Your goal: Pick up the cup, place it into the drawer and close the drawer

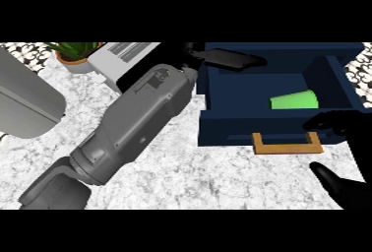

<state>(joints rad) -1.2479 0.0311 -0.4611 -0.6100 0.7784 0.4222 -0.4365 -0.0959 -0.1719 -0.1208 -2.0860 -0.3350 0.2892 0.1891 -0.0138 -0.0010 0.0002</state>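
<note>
marble counter (181,172), drawer (240,130) open; cup (294,101) lies on its side inside, long axis left-right, wide end right. left hand (229,59) straight-fingered at the drawer's rear, right hand (341,123) spread by the handle (287,147), both empty.

A white-and-grey marbled counter (189,182) is stretching across the lower half, evenly lit, and up in the far left corner a potted plant (70,54) is sitting in its orange pot. Just beside it a pale slotted appliance (120,55) is standing (a toaster, by its look), while a big grey rounded shape (25,103) is taking up the left edge.
</note>
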